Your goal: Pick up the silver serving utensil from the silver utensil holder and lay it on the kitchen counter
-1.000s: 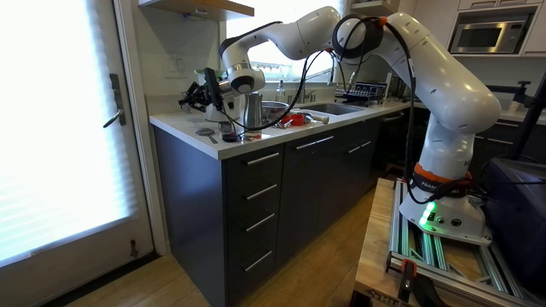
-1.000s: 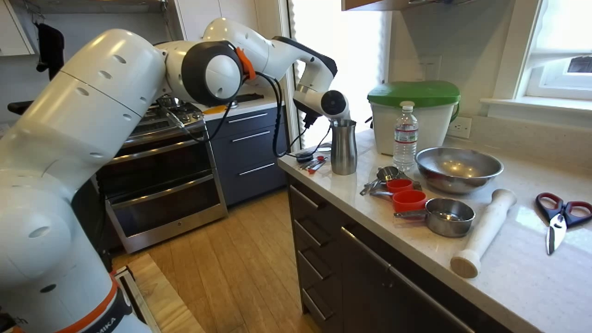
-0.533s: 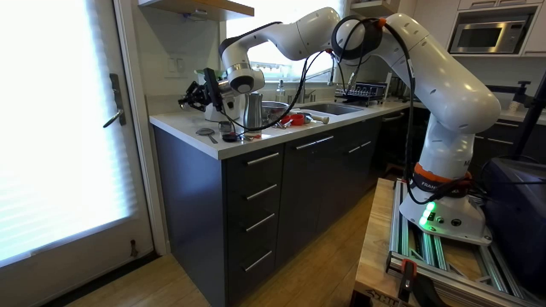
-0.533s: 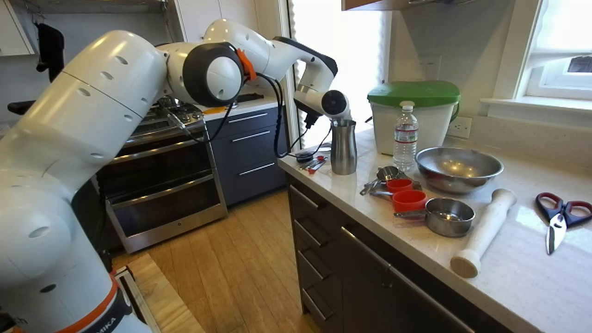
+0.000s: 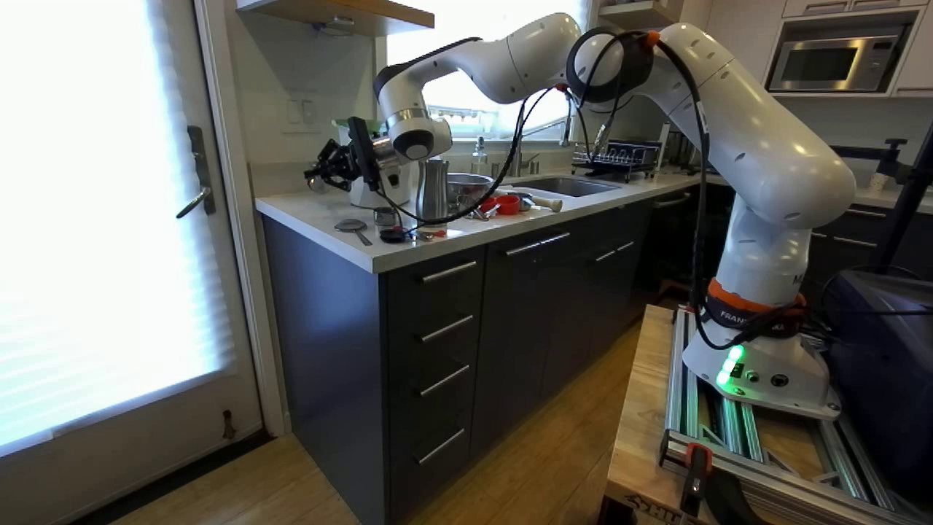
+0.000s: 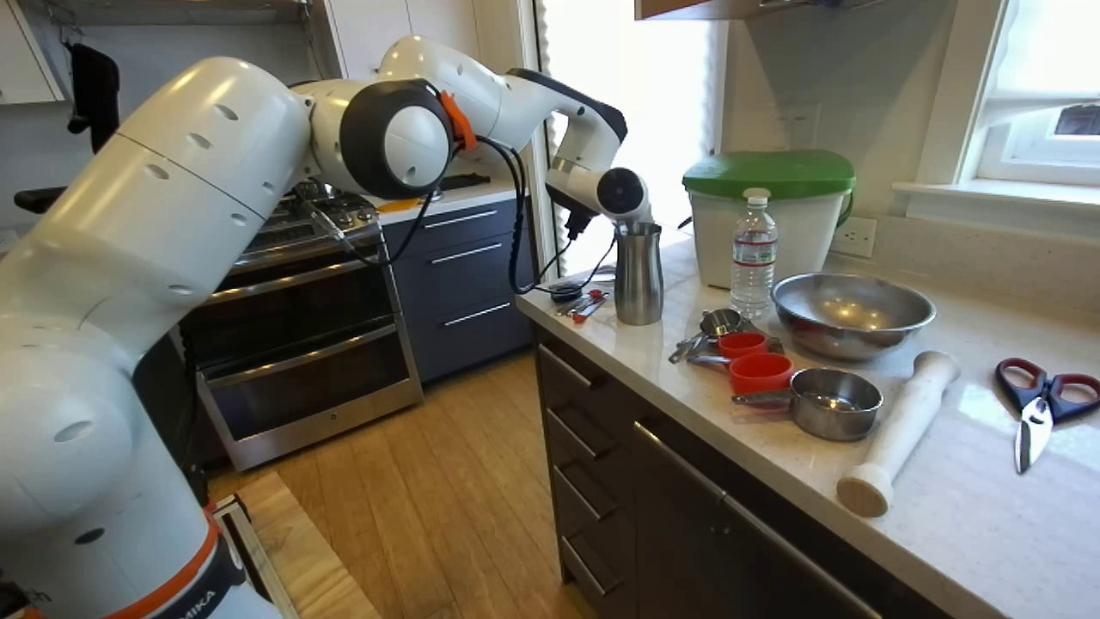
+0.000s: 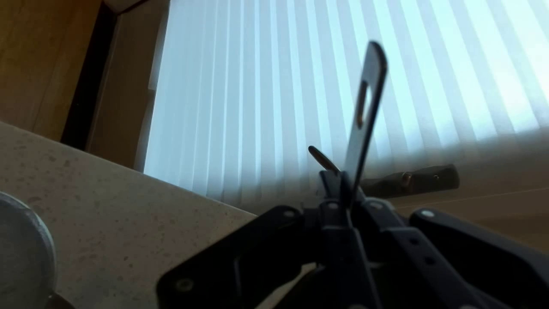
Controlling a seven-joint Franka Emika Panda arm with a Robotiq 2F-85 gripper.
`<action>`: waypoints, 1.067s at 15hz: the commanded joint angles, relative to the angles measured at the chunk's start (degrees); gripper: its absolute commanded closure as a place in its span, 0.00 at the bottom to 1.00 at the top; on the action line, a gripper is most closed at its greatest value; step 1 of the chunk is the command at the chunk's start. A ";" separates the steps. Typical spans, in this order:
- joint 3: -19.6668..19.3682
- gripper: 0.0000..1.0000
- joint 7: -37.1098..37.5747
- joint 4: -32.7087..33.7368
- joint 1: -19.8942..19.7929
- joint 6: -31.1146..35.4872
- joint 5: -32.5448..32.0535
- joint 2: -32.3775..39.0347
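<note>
My gripper (image 7: 344, 189) is shut on the slim metal handle of the silver serving utensil (image 7: 364, 116); its flat, slotted end sticks up past the fingertips. Where the utensil's head is cannot be made out in the wrist view. In an exterior view the gripper (image 5: 313, 176) hangs over the counter's far end, near the door, with a small shiny patch at its tip. The silver utensil holder (image 6: 638, 275) stands upright on the kitchen counter (image 6: 687, 344), with nothing seen sticking out of it. From that side the arm's wrist and the holder hide the gripper.
A flat round-headed utensil (image 5: 350, 225) and a small metal cup (image 5: 384, 216) lie near the counter's end. The white bin with green lid (image 6: 769, 215), a water bottle (image 6: 754, 258) and a metal bowl (image 6: 851, 314) stand beyond the holder. Behind the gripper is the door handle (image 7: 324, 159).
The arm has stayed still over the last second. The handle stays between the shut fingers, and the things on the counter have not moved.
</note>
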 commanded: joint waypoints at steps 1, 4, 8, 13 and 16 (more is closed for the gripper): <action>0.04 0.99 -0.33 0.80 -0.03 -0.14 0.17 0.69; 0.14 0.99 0.31 0.44 -0.09 -0.49 0.05 0.47; 0.26 0.99 2.41 -0.36 -0.10 -0.99 -0.41 0.00; -0.33 0.99 6.40 -1.03 0.44 -1.64 -1.10 -0.41; -0.39 0.99 8.37 -1.05 0.57 -1.65 -1.30 -0.38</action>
